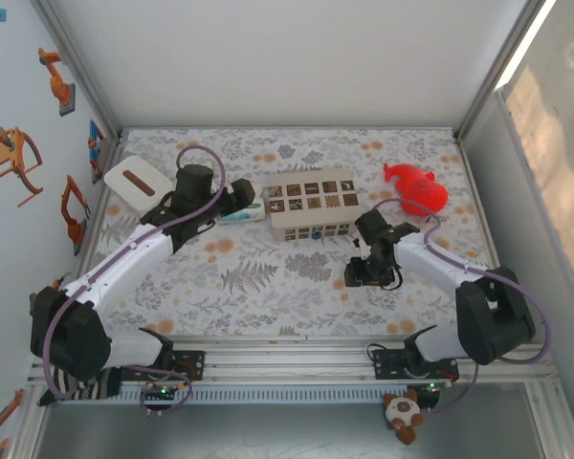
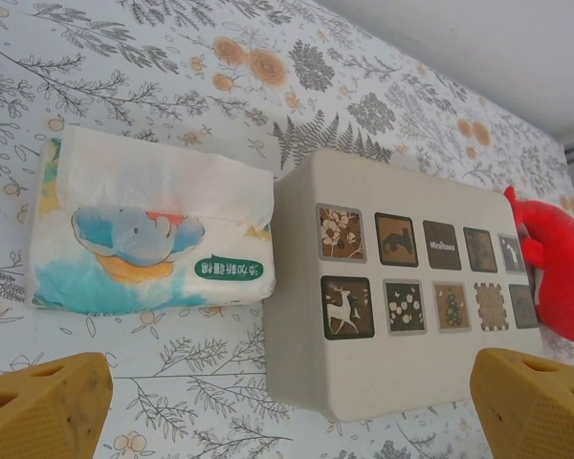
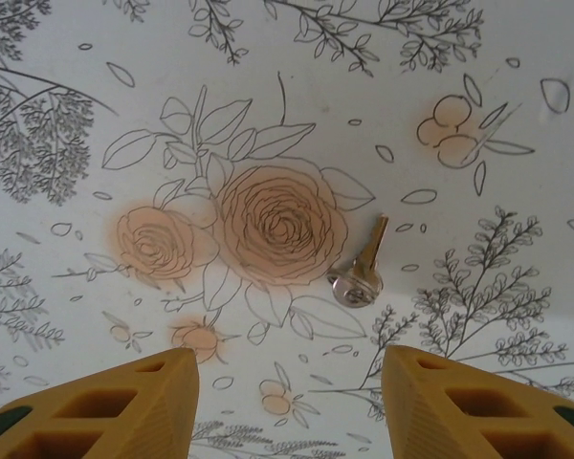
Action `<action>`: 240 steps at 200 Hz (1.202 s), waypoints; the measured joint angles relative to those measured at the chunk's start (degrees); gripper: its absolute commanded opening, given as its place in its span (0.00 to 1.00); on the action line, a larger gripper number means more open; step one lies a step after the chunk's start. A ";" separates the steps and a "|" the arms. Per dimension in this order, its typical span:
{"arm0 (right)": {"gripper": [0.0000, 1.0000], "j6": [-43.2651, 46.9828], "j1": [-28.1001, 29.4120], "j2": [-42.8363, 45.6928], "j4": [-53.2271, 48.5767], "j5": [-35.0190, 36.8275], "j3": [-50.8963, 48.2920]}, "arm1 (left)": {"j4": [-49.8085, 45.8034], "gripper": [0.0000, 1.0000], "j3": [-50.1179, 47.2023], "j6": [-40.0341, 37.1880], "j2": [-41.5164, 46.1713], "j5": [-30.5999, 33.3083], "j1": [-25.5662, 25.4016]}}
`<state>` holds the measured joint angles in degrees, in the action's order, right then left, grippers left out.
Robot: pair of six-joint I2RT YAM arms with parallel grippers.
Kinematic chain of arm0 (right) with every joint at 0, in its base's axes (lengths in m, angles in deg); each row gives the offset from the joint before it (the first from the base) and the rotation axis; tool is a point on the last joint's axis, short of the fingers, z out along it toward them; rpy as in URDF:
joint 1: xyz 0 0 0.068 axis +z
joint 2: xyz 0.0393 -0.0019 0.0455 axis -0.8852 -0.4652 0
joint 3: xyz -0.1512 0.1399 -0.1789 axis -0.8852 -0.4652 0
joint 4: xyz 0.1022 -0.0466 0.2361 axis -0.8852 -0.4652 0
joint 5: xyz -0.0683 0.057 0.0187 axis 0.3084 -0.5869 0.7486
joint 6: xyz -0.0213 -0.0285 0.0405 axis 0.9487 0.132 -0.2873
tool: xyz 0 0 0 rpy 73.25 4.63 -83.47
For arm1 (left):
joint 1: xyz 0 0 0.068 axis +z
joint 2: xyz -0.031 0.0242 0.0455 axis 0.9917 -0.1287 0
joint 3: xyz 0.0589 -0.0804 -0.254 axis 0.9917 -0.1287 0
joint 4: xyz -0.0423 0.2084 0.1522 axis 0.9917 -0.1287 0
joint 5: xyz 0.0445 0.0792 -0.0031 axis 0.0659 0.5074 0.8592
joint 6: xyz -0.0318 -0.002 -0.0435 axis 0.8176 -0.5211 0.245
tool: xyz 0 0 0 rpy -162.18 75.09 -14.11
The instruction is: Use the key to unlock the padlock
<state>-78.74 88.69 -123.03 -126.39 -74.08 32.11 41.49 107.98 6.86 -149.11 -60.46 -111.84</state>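
Note:
A small silver key [image 3: 361, 269] lies flat on the floral tablecloth, its blade pointing up and away, beside a large printed rose. My right gripper [image 3: 289, 371] hovers just short of it, open, with the key slightly right of centre between the yellow fingers [image 3: 134, 402]. From above, the right gripper [image 1: 364, 272] points down at the cloth in front of the beige box. My left gripper [image 2: 292, 397] is open and holds nothing. It hangs over the gap between a tissue pack and the box, and from above the left gripper [image 1: 245, 199] is at the pack.
A beige box [image 1: 313, 203] with picture tiles stands mid-table. The elephant-print tissue pack [image 2: 148, 232] lies against its left side. A red plush toy [image 1: 417, 186] sits at the back right, and a white block [image 1: 135, 182] at the back left. Walls enclose the table.

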 measured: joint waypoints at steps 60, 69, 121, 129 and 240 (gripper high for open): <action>0.52 1.73 1.20 -5.92 2.47 3.30 1.18 | -0.33 0.96 -0.02 -0.02 0.00 -0.07 0.09; 0.52 1.79 1.36 -6.62 2.80 3.48 1.20 | -0.35 0.96 -0.02 -0.02 0.00 -0.07 0.09; 0.44 2.82 2.69 -8.02 3.34 3.91 1.68 | -0.68 0.96 -0.02 -0.02 0.00 -0.48 0.52; 0.43 2.82 2.91 -8.02 3.30 3.93 1.75 | -0.76 0.96 -0.02 -0.02 0.00 -0.50 0.57; 0.24 2.82 5.09 -8.57 0.85 6.58 3.43 | -1.36 0.96 -0.02 -0.02 -0.02 -0.81 0.90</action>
<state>-75.92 93.78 -131.59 -125.53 -67.50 35.55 40.14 107.95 6.83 -149.13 -61.26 -110.94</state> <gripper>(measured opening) 0.248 0.960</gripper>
